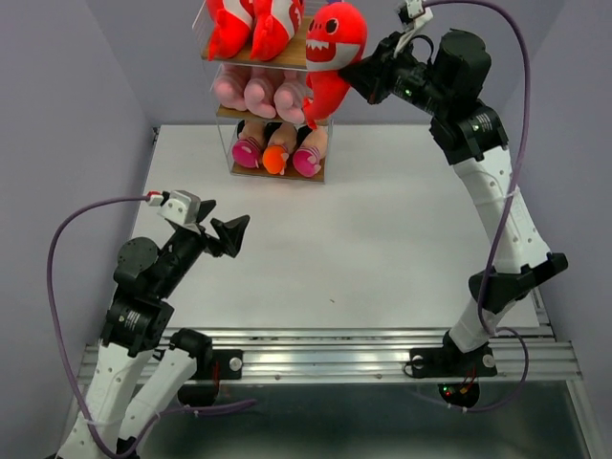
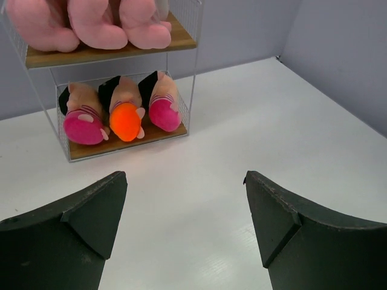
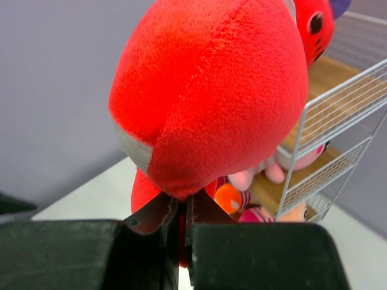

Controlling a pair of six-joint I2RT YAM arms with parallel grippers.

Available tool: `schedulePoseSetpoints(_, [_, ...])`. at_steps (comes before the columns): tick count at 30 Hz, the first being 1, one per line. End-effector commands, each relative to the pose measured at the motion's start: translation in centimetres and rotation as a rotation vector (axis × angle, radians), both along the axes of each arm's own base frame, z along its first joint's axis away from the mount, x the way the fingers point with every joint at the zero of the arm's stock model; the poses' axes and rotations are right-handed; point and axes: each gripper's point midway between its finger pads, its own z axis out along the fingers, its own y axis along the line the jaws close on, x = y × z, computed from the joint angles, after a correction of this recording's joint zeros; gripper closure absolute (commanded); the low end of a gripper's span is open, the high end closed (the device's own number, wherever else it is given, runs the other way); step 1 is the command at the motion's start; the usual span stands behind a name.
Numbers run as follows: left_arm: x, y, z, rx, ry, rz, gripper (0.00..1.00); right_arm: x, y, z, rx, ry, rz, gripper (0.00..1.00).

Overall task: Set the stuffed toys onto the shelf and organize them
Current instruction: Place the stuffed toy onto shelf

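Observation:
The shelf [image 1: 298, 53] stands at the table's far edge with two red sharks [image 1: 251, 27] on its top board, pink animals [image 1: 258, 94] on the middle board and three dolls [image 1: 277, 151] on the bottom one. My right gripper [image 1: 361, 75] is shut on a third red shark [image 1: 330, 59], pinching its plush, and holds it in the air just off the shelf's right side at top-board height. In the right wrist view that shark [image 3: 211, 90] fills the frame above my right gripper [image 3: 184, 208]. My left gripper [image 1: 232, 234] hovers open and bare over the table's near left; the left wrist view shows its fingers [image 2: 78, 223] wide apart, facing the dolls [image 2: 124, 112].
The white table [image 1: 382, 229] stretches between the arms and the shelf. Purple walls close in behind and at both sides. A metal rail [image 1: 325, 359] runs along the near edge by the arm bases.

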Motion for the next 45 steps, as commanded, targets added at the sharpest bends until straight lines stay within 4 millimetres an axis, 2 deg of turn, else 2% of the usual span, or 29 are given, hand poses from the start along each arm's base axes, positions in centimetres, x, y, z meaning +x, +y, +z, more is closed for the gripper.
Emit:
schedulePoseSetpoints(1, [-1.2, 1.2, 0.4, -0.024, -0.014, 0.046, 0.10, 2.2, -1.3, 6.5, 0.156, -0.149, -0.127, 0.99])
schedulePoseSetpoints(5, [-2.0, 1.7, 0.0, -0.040, -0.019, 0.057, 0.10, 4.7, -1.1, 7.3, 0.196, -0.196, -0.182, 0.99])
schedulePoseSetpoints(6, [-2.3, 1.9, 0.1, -0.049, -0.025, 0.061, 0.10, 5.8, -0.9, 6.9, 0.194, -0.199, -0.199, 0.99])
schedulePoseSetpoints(8, [-2.4, 1.8, 0.0, -0.058, -0.030, 0.058, 0.10, 6.5, -0.9, 7.2, 0.207, -0.219, -0.212, 0.99])
schedulePoseSetpoints(9, [-2.6, 1.9, 0.2, -0.070, -0.039, 0.060, 0.10, 7.7, -0.4, 6.3, 0.198, -0.208, -0.219, 0.99])
schedulePoseSetpoints(11, [-2.5, 1.9, -0.1, -0.072, -0.033, 0.060, 0.10, 8.2, -0.7, 7.0, 0.212, -0.237, -0.241, 0.99])
schedulePoseSetpoints(13, [-2.5, 1.9, -0.2, -0.075, -0.033, 0.061, 0.10, 9.3, -0.6, 6.4, 0.206, -0.236, -0.266, 0.99])
schedulePoseSetpoints(15, [-2.5, 1.9, -0.3, -0.077, -0.032, 0.061, 0.10, 9.9, -1.1, 6.9, 0.206, -0.272, -0.307, 0.99])
schedulePoseSetpoints(20, [-2.3, 1.8, -0.7, -0.084, -0.029, 0.064, 0.10, 10.6, -1.4, 6.7, 0.186, -0.299, -0.339, 0.99])
schedulePoseSetpoints(27, [-2.4, 1.7, -1.2, -0.113, -0.025, 0.061, 0.10, 11.8, -1.4, 5.9, 0.156, -0.320, -0.367, 0.94])
schedulePoseSetpoints(40, [-2.4, 1.3, -1.9, -0.141, -0.009, 0.040, 0.10, 13.9, -1.5, 4.8, 0.153, -0.325, -0.424, 0.70])
schedulePoseSetpoints(45, [-2.4, 1.2, -2.0, -0.143, -0.006, 0.037, 0.10, 14.5, -1.8, 4.5, 0.129, -0.349, -0.454, 0.69])
